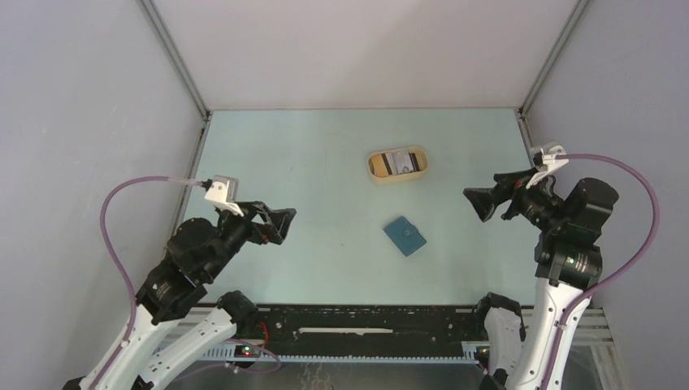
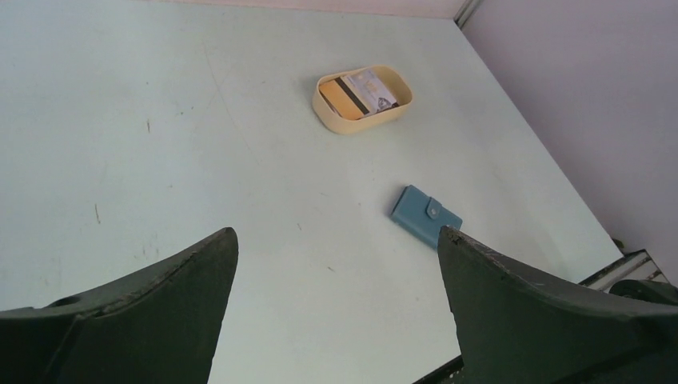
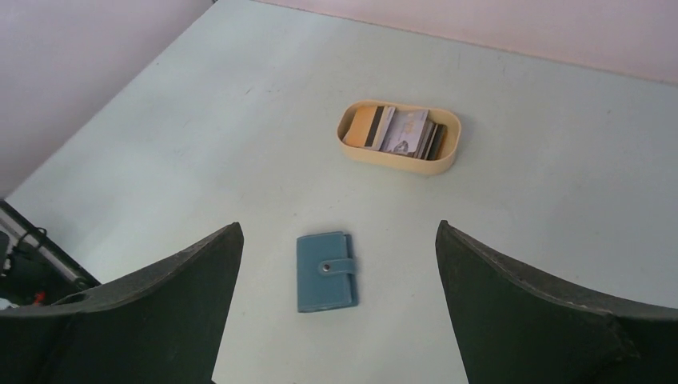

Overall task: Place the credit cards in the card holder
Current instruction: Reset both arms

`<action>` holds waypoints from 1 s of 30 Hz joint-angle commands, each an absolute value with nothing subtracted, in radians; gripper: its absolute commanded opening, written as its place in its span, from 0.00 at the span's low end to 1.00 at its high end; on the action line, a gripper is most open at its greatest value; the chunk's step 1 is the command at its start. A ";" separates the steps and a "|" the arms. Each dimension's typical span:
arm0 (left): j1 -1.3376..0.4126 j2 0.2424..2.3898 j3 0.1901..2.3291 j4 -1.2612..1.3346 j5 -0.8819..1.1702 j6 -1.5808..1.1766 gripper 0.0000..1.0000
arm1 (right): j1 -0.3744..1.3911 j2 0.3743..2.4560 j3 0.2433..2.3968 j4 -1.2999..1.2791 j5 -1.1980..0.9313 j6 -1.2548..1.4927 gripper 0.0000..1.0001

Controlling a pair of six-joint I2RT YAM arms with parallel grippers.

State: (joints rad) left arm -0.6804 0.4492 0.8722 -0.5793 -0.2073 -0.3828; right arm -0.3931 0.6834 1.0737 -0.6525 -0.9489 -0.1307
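The card holder (image 1: 405,236) lay shut on the counter (image 1: 284,154), nearer the arms' bases than the tan tray (image 1: 373,167), which sat well apart from it toward the far wall. The credit cards (image 1: 400,162) were all in that tray, overlapped in a loose row along its length (an orange-faced one at one end, whitish and dark ones beside it). None was in the card holder. Both tools hung clear of the counter with nothing in them. The left tool (image 1: 286,225) had its fingers spread wide, and the right tool (image 1: 479,205) likewise stood released and empty.

The relation that mattered was sideways. In the overhead view the card holder lay a little right of centre, so the right tool was the nearer of the two, to the card holder and to the tray alike. From the right wrist the card holder sat straight ahead in the gap between the fingers. Its long axis ran nearly away from the camera, with the snap tab (image 3: 328,267) fastened across its right-hand edge, and the tray lay beyond it on much the same line. From the left wrist it appeared skewed, off toward the right finger. I judged the task not yet begun, and that the card holder would need unsnapping and opening before any card could go in.
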 commanded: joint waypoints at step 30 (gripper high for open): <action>-0.674 0.440 0.799 -0.598 -0.256 -0.333 1.00 | -0.402 0.636 0.963 -0.525 -0.880 0.051 1.00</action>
State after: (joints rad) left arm -0.6804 0.4423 0.8169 -0.6167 -0.2344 -0.3573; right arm -0.3981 0.6426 0.9619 -0.5568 -0.8909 0.0322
